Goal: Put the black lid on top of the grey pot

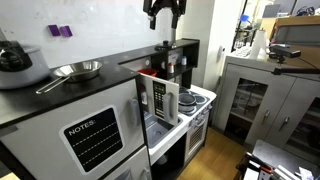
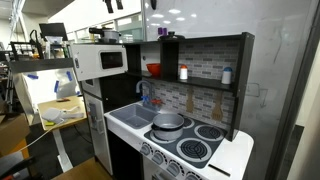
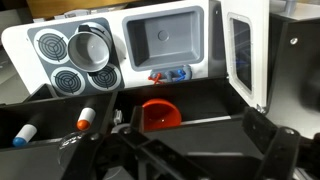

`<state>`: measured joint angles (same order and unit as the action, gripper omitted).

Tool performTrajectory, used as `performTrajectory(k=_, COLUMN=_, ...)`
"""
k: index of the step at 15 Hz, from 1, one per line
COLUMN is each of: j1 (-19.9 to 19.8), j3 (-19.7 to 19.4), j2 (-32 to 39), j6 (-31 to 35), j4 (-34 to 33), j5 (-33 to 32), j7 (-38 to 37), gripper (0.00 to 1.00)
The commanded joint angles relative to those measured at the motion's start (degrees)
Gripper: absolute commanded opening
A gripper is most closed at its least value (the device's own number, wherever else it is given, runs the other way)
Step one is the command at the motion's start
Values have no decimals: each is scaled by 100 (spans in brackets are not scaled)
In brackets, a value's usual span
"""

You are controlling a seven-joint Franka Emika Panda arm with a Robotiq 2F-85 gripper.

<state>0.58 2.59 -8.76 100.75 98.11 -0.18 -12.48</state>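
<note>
1. The jaws hang high over the toy kitchen, spread apart and holding nothing.
2. Fetching the lid (image 1: 12, 58) looks like the step in hand. It would go best by coming straight down and gripping it at the centre, so it hangs level.
3. I take the lid to be the dark, domed shape on top of the toy kitchen, well aside of the jaws and lower. A knob is discernible.
4. The pot (image 2: 168, 122) sits open on the stove (image 2: 195, 145), below the jaws.

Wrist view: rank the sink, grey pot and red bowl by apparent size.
1. sink: clearly largest.
2–3. grey pot and red bowl: these look about alike. The bowl is nearer the camera, so I am not ranking them.
</note>
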Motion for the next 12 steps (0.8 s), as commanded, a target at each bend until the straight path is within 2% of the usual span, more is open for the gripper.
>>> performTrajectory(k=1, j1=-32, j3=-41, j2=544, j6=-472, j4=-751, j5=-152, j7=-31, gripper=100)
performTrajectory(k=12, j1=-172, j3=-481, j2=1542, j6=-711, j4=-2079, j5=-29, j7=127, gripper=100)
